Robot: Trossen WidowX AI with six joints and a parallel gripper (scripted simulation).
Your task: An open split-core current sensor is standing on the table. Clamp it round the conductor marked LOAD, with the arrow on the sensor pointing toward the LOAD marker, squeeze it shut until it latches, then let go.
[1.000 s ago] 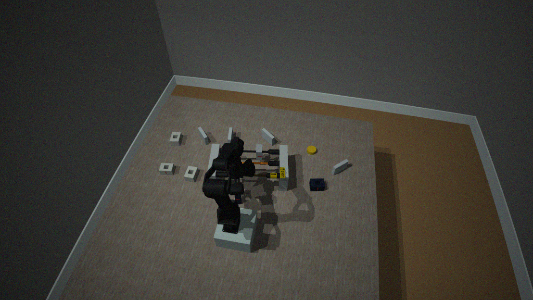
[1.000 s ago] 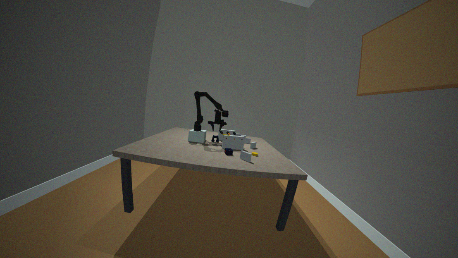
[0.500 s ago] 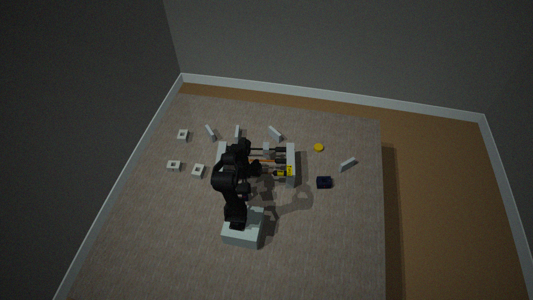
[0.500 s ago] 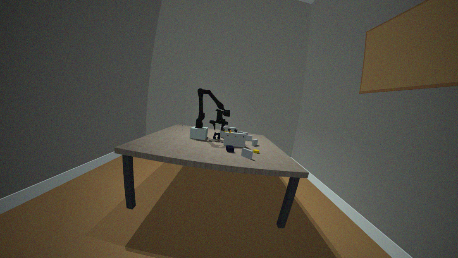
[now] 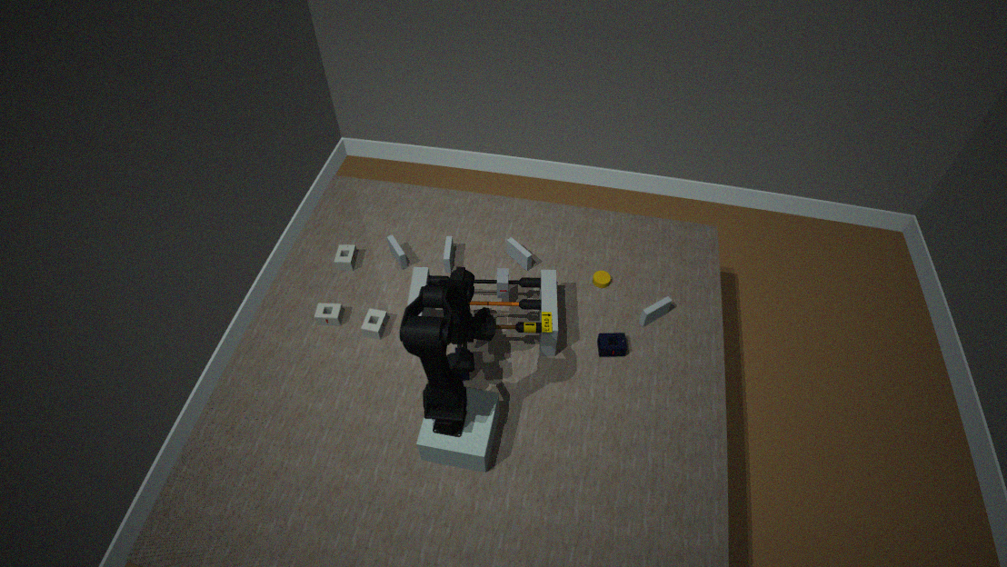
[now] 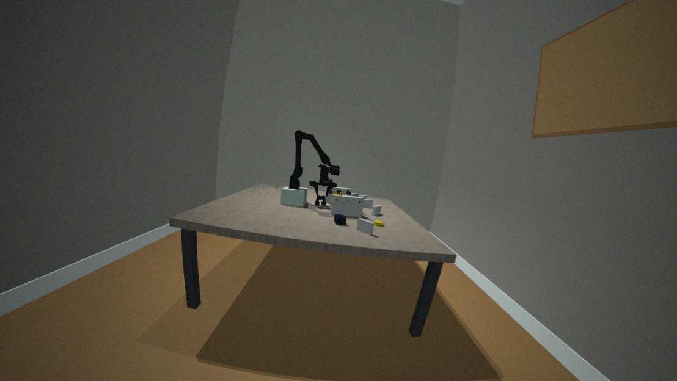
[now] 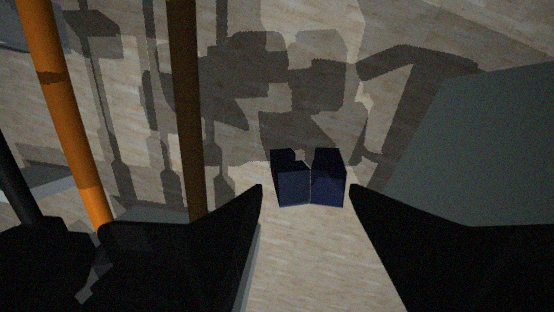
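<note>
Black parallel-jaw gripper (image 5: 461, 359) (image 6: 322, 194) (image 7: 305, 189): fingers apart, grasping nothing, above dark-blue split-core sensor (image 5: 462, 373) (image 6: 320, 200) (image 7: 327, 181). Sensor: open, unclamped, standing well inside the edges of the grey-brown rectangular table (image 5: 599, 457) (image 6: 236, 212), between pale box-shaped base (image 5: 453, 459) (image 6: 293, 197) (image 7: 480, 150) and brown cylindrical LOAD conductor (image 5: 507, 326) (image 7: 186, 100).

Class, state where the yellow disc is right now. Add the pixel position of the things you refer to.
In the top view, the yellow disc (image 5: 602, 278) (image 6: 379, 223) lies right of the rack's right-hand white end block (image 5: 549, 282) (image 6: 347, 206), above the closed-looking navy block (image 5: 612, 344) (image 6: 340, 219).
</note>
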